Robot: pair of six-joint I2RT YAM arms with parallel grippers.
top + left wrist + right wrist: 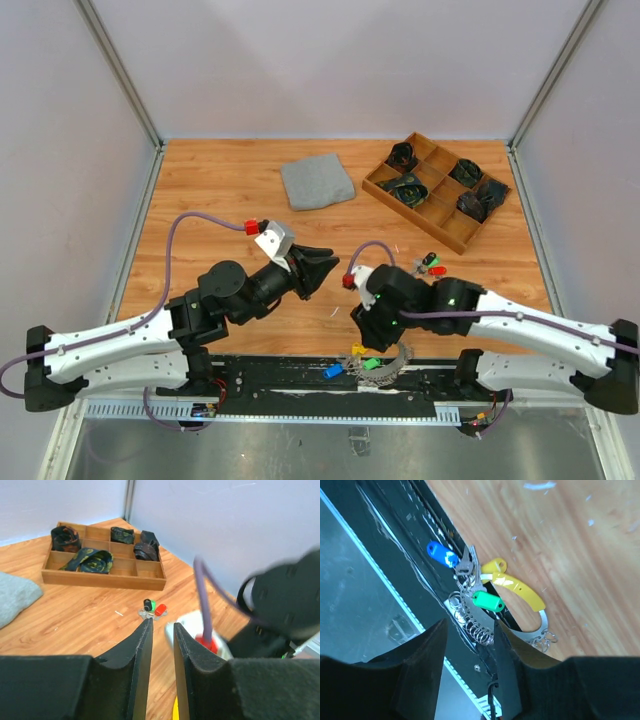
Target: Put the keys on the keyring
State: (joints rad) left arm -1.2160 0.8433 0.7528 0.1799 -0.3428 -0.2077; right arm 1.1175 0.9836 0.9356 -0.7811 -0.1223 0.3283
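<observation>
- Table (220, 210): the wood ends at a black strip (280, 375) along the near edge, between the arm bases. The keyring (472, 624) lies right there, partly on the strip. A nudge could slide it off the wood or snag its coil on the strip's hardware.
- Right arm (520, 325): its forearm lies low across the near right. A wide swing to the far side could sweep the loose keys away.
- Tray (100, 580), far right, dark rolled things in its compartments. Well clear of both arms, so low risk unless a reach for the loose keys overshoots.
- Cloth (316, 182), far middle. Not involved and unlikely to interfere.
- Left gripper (162, 626): fingers a narrow gap apart, nothing between them, raised mid-table and aimed right at the right arm's white wrist housing (192, 625) and purple cable (202, 590). Moving forward risks a knock or a hooked cable.
- Right gripper (469, 626): jaws apart, holding nothing, hanging well above the keyring's coil. Closing off-centre may pinch only the springy coil, and the ring would twist or flick out.
- Keys at the ring: blue head (440, 554), yellow head (495, 565) and green head (487, 601) are bunched against it. Cannot tell whether any are threaded. Lifting the ring could shed them over the edge.
- Loose keys (152, 608): a red, green and dark-headed cluster on bare wood right of centre, well apart from the ring. They are small and flat, so a pinch could grab several or skid them off.
</observation>
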